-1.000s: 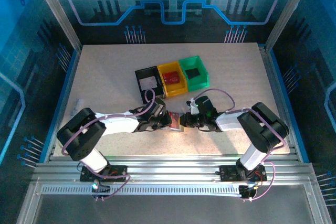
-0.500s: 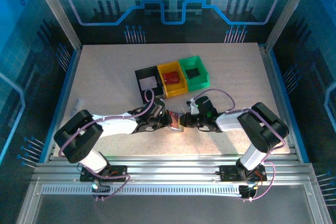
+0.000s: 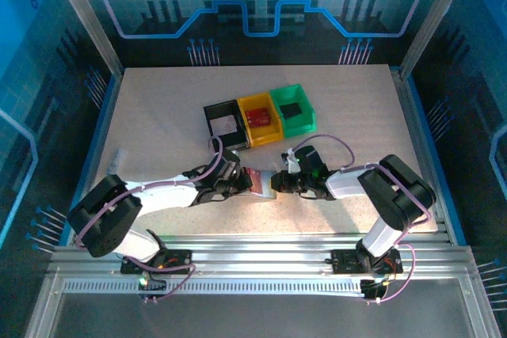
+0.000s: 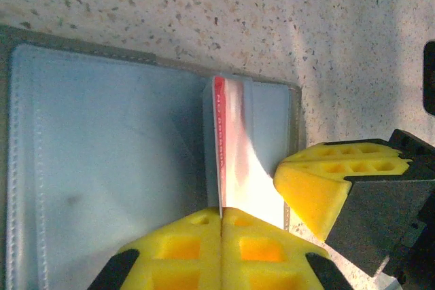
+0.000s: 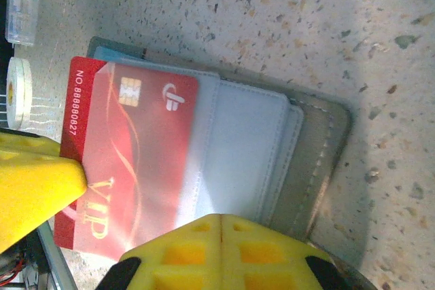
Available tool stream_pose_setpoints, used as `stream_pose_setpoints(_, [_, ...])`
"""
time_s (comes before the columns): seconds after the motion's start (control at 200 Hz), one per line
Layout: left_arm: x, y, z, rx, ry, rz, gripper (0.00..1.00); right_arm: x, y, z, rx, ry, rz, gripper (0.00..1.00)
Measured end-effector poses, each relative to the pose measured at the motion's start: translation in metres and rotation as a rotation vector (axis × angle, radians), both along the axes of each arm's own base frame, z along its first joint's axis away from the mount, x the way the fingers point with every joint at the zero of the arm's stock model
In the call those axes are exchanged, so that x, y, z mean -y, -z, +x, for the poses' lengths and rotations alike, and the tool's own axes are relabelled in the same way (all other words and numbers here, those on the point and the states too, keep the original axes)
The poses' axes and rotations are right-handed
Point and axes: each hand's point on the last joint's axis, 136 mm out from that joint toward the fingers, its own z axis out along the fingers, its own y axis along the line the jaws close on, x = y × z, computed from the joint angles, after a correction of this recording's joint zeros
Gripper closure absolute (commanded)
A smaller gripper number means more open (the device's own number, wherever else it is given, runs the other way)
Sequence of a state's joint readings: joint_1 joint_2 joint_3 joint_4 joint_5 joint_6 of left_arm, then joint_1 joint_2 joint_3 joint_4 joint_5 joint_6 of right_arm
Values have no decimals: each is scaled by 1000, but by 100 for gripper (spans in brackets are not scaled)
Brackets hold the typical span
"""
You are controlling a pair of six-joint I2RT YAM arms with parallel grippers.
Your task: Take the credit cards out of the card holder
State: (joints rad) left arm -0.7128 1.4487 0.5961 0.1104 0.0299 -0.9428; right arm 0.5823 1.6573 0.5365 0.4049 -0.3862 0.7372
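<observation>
The grey card holder (image 5: 319,161) lies open on the table between both grippers, its pale see-through sleeves (image 4: 102,154) facing up. A red credit card (image 5: 129,161) marked VIP sticks a little way out of one sleeve. My left gripper (image 4: 221,210) is shut on that card's free edge, and the card (image 4: 219,120) appears edge-on in the left wrist view. My right gripper (image 5: 221,216) is shut on the card holder's sleeves at the opposite side. From above, the left gripper (image 3: 238,183) and right gripper (image 3: 279,183) face each other across the card holder (image 3: 261,183).
Just behind the grippers stands a row of bins: black (image 3: 210,112), yellow (image 3: 255,100) and green (image 3: 287,91). The yellow one holds a red card, the green one a black block. A small clear box (image 5: 20,1) and a white roll (image 5: 15,93) lie off to the left side.
My left arm has drawn back to the left with the red card, sliding it further out of the sleeve. The right gripper has stayed in place on the card holder.
</observation>
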Motion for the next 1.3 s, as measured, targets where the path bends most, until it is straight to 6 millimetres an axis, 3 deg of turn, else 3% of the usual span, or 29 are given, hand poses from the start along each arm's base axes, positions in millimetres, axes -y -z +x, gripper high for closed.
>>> stream_pose_setpoints(0.43, [-3,-5,0,30,-4,-37,100,1,-1,-7,-17,-13,5,100])
stream_pose_setpoints(0.62, [0,-9,2,41,1,-56,100,-1,-18,-9,8,-24,24,100])
stream_pose_setpoints(0.865, [5,-13,2,51,15,-78,100,-20,-34,-15,38,-74,46,100])
stream_pose_setpoints(1.021, [11,-6,-4,36,36,-67,100,-30,-37,-20,44,-102,56,100])
stream_pose_setpoints(1.301, [10,8,-9,13,43,-46,100,-27,-29,-12,50,-58,24,100])
